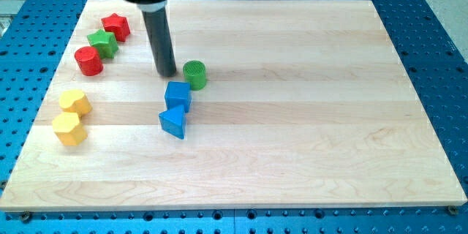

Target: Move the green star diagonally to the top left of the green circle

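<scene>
No claw on this rig, just a smooth dark rod; my tip (pixel 167 72) sits just left of the ribbed green circle (pixel 194 74), mid-board. Green star (pixel 103 43) is wedged between red star (pixel 115 25) and red cylinder (pixel 88 61) near the top-left corner, so I'd approach from its left. Painted blocks, pale wood board (pixel 307 117).

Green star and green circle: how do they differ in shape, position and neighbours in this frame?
Shape: the green star has points; the green circle is a round cylinder.
Position: the green star lies near the board's left edge toward the view's top; the green circle sits nearer the middle.
Neighbours: the green star is wedged between the red star and the red cylinder; the green circle has my tip just to its left.
Both are green.
</scene>
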`<action>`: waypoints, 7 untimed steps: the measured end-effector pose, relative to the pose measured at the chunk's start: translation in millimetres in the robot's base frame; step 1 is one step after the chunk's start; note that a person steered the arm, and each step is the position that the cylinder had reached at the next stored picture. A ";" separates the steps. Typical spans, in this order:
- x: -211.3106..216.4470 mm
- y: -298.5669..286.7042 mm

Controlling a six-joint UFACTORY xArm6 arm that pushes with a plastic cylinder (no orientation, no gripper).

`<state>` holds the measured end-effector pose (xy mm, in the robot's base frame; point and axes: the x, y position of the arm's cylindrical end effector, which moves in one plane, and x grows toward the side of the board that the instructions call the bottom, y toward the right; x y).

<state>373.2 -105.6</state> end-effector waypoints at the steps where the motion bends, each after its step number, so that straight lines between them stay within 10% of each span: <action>1: -55.6 12.4; 4: -147.6 -147.9; 7: -58.1 -164.9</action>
<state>315.1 -270.5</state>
